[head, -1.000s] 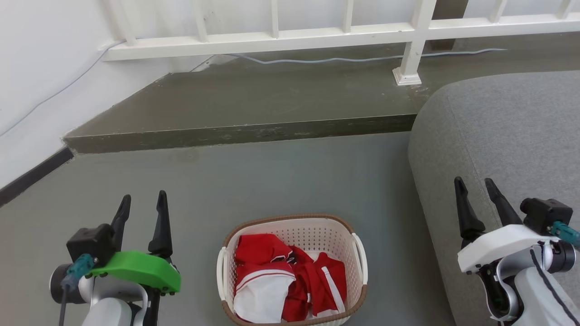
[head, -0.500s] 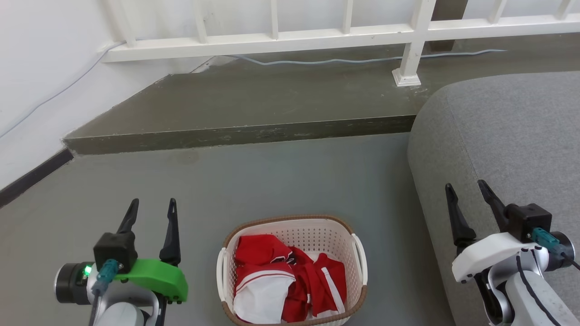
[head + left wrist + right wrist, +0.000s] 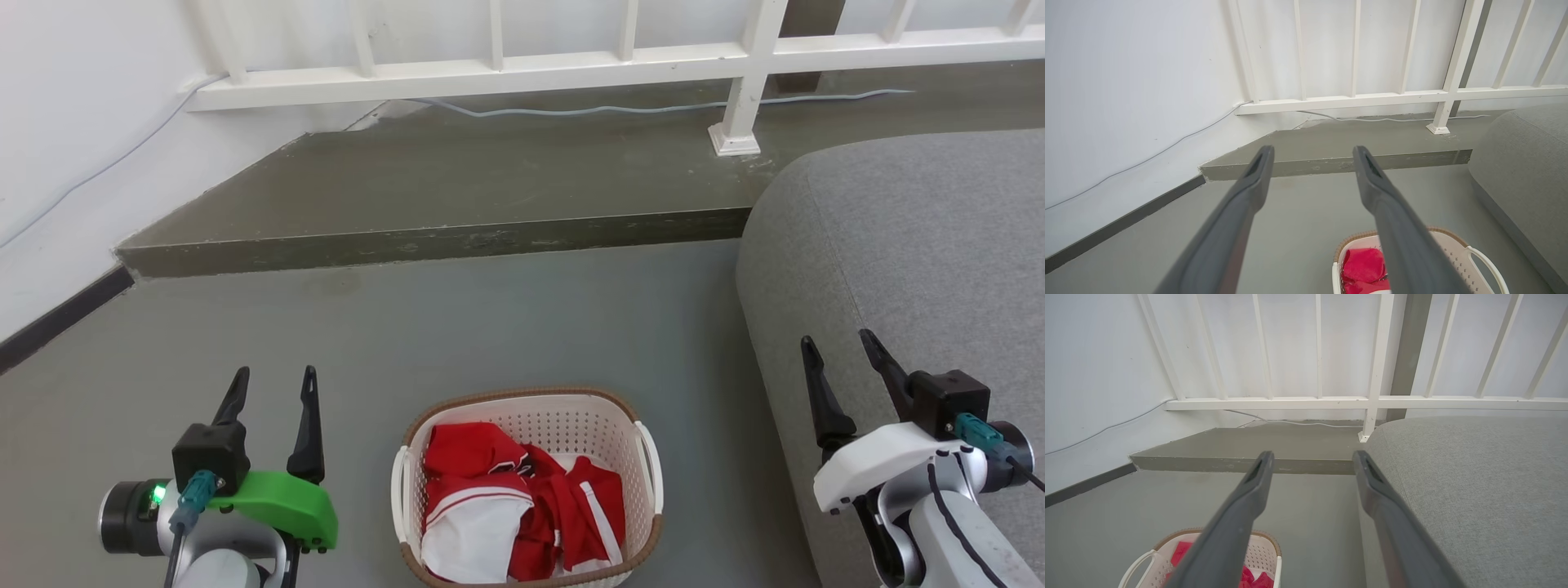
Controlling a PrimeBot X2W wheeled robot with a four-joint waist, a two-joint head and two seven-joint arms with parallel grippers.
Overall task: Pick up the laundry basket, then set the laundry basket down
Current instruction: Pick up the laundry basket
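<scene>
Grey floor (image 3: pixel 522 327), plain and matte. A low raised step (image 3: pixel 490 188) runs along the far side, its front edge scuffed. A white railing (image 3: pixel 490 73) stands on the step, with one post (image 3: pixel 739 122) on a square foot. A pale cable (image 3: pixel 620 107) runs along the step and passes behind the post. On the left is a white wall (image 3: pixel 82 122), with a thin wire (image 3: pixel 106 166) slanting down it and a dark baseboard (image 3: pixel 61 314) at the bottom. On the right is a grey fabric sofa (image 3: pixel 914 245), its rounded corner near the step's edge. Red-and-white clothes (image 3: pixel 522 506) lie crumpled in a heap.

Left gripper (image 3: pixel 1312 150) spread wide, empty, over grey floor (image 3: pixel 1306 220). Laundry basket (image 3: pixel 1455 255) low right, partly behind one finger, red clothes (image 3: pixel 1363 265) inside. White railing (image 3: pixel 1372 98) beyond.
</scene>
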